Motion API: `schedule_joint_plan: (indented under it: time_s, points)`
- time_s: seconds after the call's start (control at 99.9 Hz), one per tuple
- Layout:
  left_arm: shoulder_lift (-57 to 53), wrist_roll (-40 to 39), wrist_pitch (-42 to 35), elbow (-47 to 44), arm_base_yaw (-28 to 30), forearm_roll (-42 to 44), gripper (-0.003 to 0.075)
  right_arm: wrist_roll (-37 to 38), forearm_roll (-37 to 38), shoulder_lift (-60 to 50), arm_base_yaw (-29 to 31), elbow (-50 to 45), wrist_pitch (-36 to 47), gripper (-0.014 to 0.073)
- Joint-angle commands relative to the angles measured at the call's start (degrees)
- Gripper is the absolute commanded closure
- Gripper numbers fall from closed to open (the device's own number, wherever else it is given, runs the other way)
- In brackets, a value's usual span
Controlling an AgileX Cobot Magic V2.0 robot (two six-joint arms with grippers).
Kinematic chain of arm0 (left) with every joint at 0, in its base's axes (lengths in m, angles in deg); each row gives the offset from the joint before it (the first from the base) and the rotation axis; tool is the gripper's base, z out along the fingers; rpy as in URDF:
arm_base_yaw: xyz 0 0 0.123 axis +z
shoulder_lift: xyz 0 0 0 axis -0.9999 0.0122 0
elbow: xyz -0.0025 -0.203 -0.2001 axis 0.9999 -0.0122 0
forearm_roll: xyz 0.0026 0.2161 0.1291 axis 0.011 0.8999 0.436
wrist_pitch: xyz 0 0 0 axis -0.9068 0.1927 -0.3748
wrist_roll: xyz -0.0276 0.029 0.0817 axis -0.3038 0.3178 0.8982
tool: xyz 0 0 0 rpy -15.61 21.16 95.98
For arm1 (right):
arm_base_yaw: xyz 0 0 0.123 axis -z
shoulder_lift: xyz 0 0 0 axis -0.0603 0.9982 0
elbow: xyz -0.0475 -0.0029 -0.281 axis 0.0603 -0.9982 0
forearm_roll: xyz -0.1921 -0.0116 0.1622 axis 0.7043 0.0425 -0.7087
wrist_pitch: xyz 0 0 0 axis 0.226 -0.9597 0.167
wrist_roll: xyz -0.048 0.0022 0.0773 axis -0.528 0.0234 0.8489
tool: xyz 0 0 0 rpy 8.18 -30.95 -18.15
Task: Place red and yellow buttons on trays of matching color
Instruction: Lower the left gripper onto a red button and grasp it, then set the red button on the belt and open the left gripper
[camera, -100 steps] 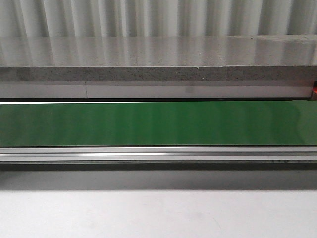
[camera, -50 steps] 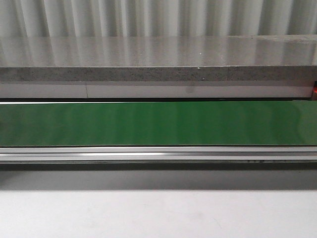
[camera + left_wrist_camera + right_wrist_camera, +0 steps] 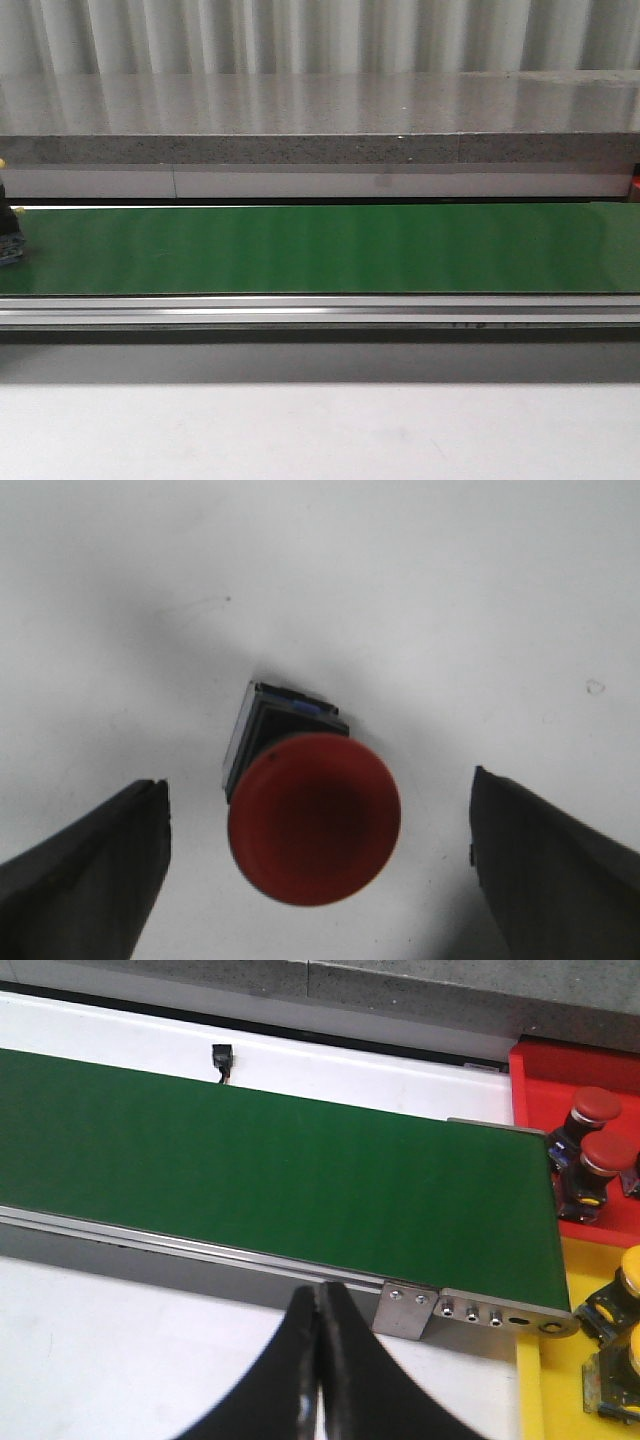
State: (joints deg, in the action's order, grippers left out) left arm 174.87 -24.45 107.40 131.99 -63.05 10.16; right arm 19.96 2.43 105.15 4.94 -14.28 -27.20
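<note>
In the left wrist view a red button (image 3: 314,818) with a dark square base stands on a white surface. My left gripper (image 3: 318,780) hangs open over it, one finger (image 3: 90,865) on each side, touching nothing. My right gripper (image 3: 320,1295) is shut and empty above the white table, near the green belt (image 3: 270,1160). Past the belt's end a red tray (image 3: 535,1080) holds red buttons (image 3: 597,1106), and a yellow tray (image 3: 575,1260) holds yellow buttons (image 3: 630,1270). Neither gripper shows clearly in the front view.
The green conveyor belt (image 3: 320,250) runs across the front view with a metal rail (image 3: 320,310) along its near side and a grey stone ledge (image 3: 320,150) behind. A small cropped object (image 3: 8,245) with a bluish base sits at the belt's left edge.
A small object has come into the front view at the belt's left edge. Nothing else there has moved.
</note>
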Motion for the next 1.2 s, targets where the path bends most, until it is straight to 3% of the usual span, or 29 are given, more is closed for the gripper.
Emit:
schedule_joint_plan:
  time_s: [0.0, 0.1, 0.29, 0.39, 0.851, 1.191]
  points:
    - [-3.0, -0.3, -2.4, 1.9, 0.2, -0.9, 0.0148, -0.6, -0.7, 0.5, -0.1, 1.5, 3.9, 0.0661]
    - [-3.0, -0.2, -3.9, 1.9, 0.2, -0.9, 0.0206, -0.6, -0.7, 0.5, -0.1, 1.5, 3.9, 0.0661]
    - [-3.0, 0.2, -4.0, 1.9, 0.2, -0.9, 0.0444, -0.6, -0.7, 0.5, -0.1, 1.5, 3.9, 0.0661]
    - [-3.0, 0.3, -4.0, 1.9, 0.2, -0.9, 0.0503, -0.6, -0.7, 0.5, -0.1, 1.5, 3.9, 0.0661]
    - [-10.8, 2.9, -1.1, 1.6, -2.4, -0.6, 0.051, -0.6, -0.7, 0.5, -0.1, 1.5, 3.9, 0.0661]
    - [-24.5, 4.2, -1.4, -8.8, -5.1, -0.6, 0.051, -0.6, -0.7, 0.5, -0.1, 1.5, 3.9, 0.0661]
